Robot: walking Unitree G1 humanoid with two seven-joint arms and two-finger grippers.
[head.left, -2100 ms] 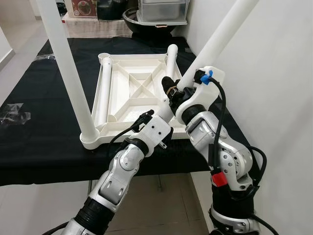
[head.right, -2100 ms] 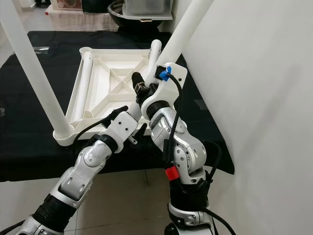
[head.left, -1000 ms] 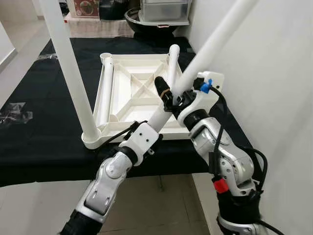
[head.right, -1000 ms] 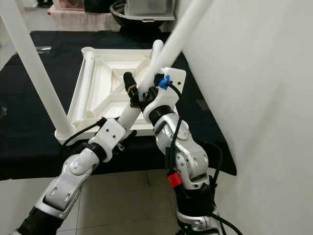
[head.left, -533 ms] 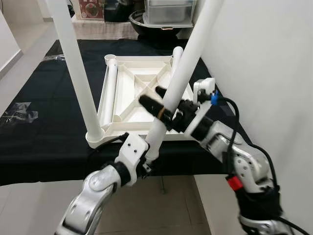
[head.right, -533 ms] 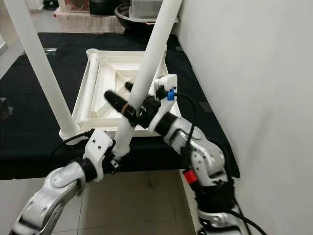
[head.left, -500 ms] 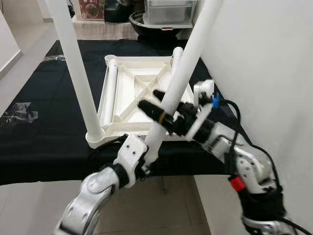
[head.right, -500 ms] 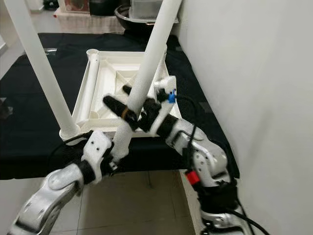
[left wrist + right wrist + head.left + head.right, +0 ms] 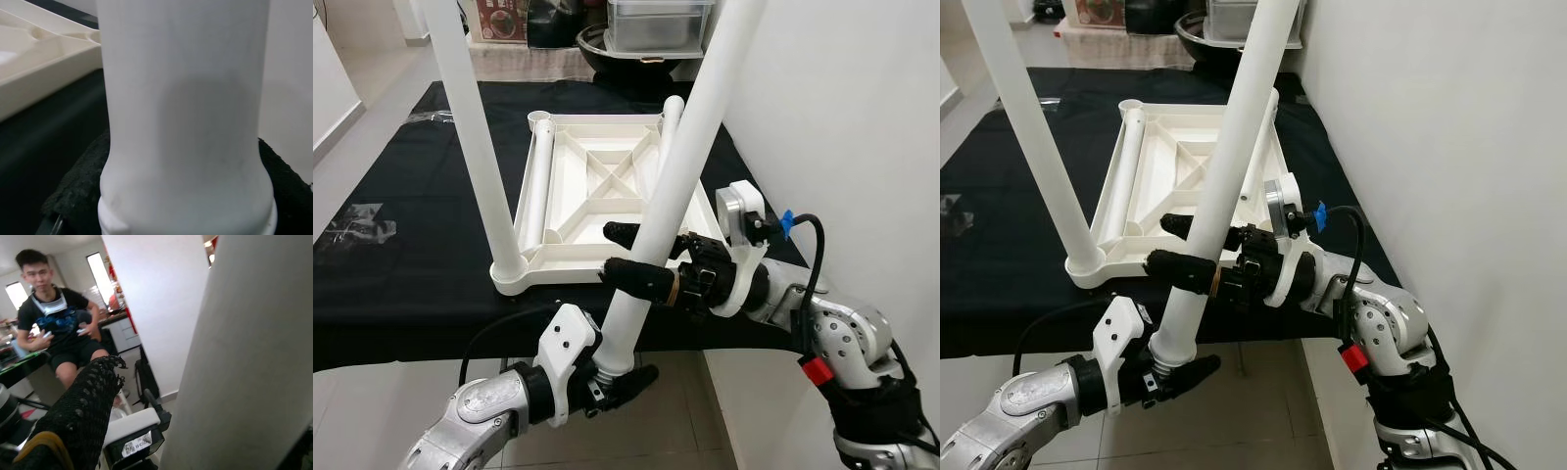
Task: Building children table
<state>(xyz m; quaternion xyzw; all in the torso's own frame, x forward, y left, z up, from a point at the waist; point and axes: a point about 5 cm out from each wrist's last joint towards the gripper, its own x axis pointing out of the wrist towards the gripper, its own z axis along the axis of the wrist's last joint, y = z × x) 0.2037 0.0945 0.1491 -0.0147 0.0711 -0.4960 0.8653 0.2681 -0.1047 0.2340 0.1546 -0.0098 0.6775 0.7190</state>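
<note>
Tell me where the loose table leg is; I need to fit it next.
In the left eye view the loose leg slants up before the tabletop's right front corner, its foot in the left claw, the right claw around it higher up.

Home room: black-clothed table (image 9: 401, 264), storage boxes (image 9: 661, 22)

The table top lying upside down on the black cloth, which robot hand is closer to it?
Right. The right gripper reaches over the table top's near edge; the left gripper hangs below it.

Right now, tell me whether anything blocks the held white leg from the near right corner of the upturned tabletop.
Nothing visible blocks it. The left tool holds the long white plastic leg at its lower end, right tool open around it midway. The white ribbed tabletop lies just beyond.
</note>
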